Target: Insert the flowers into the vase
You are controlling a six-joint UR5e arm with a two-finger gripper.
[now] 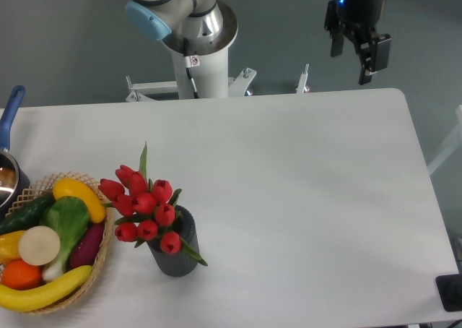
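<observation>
The flowers (144,205), a bunch of red tulip buds with green leaves, stand in the vase (178,252), a short dark grey ribbed cylinder at the front left of the table. The buds lean out to the left over its rim. My gripper (351,66) hangs high above the table's far right edge, far from the vase. Its fingers (366,66) are spread open with nothing between them.
A wicker basket (86,285) of colourful fruit and vegetables sits just left of the vase. A pot with a blue handle (9,118) is at the left edge. The robot's base (195,46) stands behind the table's far edge. A black object (451,292) lies at the front right corner.
</observation>
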